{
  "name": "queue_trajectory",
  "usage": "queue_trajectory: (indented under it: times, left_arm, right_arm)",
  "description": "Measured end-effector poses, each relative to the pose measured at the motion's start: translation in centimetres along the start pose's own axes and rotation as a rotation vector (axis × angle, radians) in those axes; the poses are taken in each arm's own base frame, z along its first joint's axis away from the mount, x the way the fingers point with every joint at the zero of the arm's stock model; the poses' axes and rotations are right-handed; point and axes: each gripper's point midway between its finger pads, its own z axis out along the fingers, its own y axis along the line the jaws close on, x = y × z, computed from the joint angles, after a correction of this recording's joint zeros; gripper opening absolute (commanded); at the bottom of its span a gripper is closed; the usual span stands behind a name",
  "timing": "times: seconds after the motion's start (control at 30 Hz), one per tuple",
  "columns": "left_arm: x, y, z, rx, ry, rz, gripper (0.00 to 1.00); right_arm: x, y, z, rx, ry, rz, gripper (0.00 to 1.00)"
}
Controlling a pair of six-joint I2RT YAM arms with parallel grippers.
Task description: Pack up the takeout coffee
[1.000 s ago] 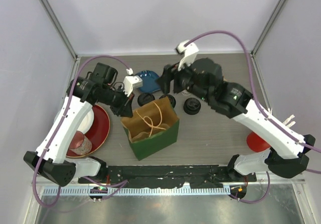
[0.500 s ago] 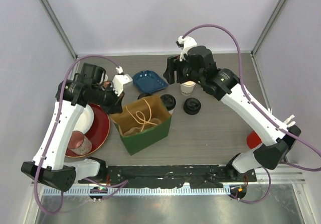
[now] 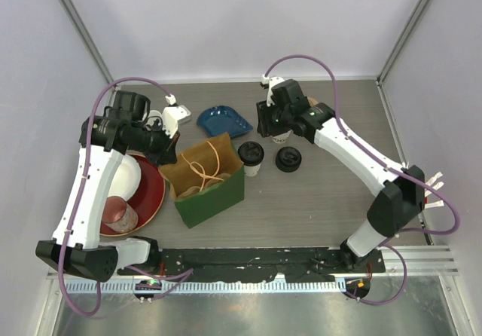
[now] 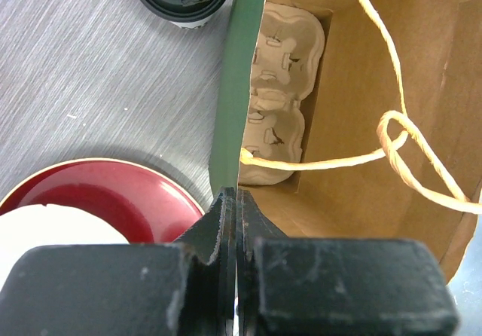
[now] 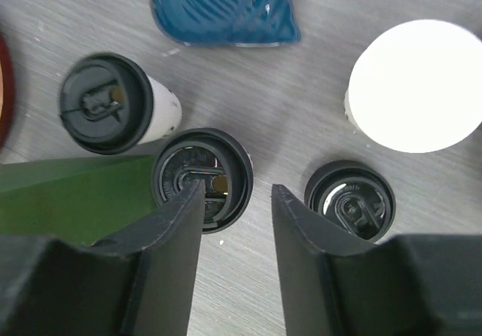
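Note:
Two black-lidded takeout coffee cups and a loose black lid show in the right wrist view: one tilted [image 5: 117,104], one upright beside the bag [image 5: 202,179] [image 3: 251,155], the lid further right [image 5: 350,200] [image 3: 288,159]. My right gripper [image 5: 235,189] [image 3: 263,129] hovers open above the table between the last two, its left finger overlapping the upright cup's lid and nothing between the jaws. My left gripper [image 4: 236,200] [image 3: 169,151] is shut on the rim of the green paper bag [image 3: 211,197] [image 4: 245,65]. A pulp cup carrier [image 4: 282,87] lies in the bag's bottom.
A blue dish [image 3: 224,120] sits behind the bag. A white lidless cup [image 5: 414,86] [image 3: 282,134] stands under the right wrist. A red plate [image 3: 151,193] [image 4: 98,193] with a white bowl lies left of the bag. The twine handle [image 4: 392,136] hangs inside the bag.
The left gripper has pulled the bag leftward by its rim. The right arm has come down over the cups, and its jaws have narrowed.

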Motion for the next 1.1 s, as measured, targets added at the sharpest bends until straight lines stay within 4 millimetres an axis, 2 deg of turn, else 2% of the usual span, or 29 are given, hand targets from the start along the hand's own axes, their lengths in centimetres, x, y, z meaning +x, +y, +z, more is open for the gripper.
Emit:
queue_trajectory:
  times: [0.2,0.5,0.87,1.1]
  left_arm:
    - [-0.1,-0.2,0.0,0.014,-0.009,-0.002,0.0]
    - [-0.2,-0.4,0.1,0.023,-0.012,-0.003,0.0]
    - [-0.1,-0.4,0.3,0.029,-0.007,-0.004,0.0]
    - [0.0,-0.4,0.5,0.037,-0.002,0.002,0.0]
  right_arm:
    - [3.9,-0.4,3.5,0.008,0.136,-0.004,0.4]
    - [6.7,-0.8,5.1,0.02,0.249,-0.021,0.35]
    - [6.4,-0.1,5.5,0.006,0.269,-0.04,0.33]
    - [7.0,1.0,5.0,-0.011,0.296,-0.076,0.38]
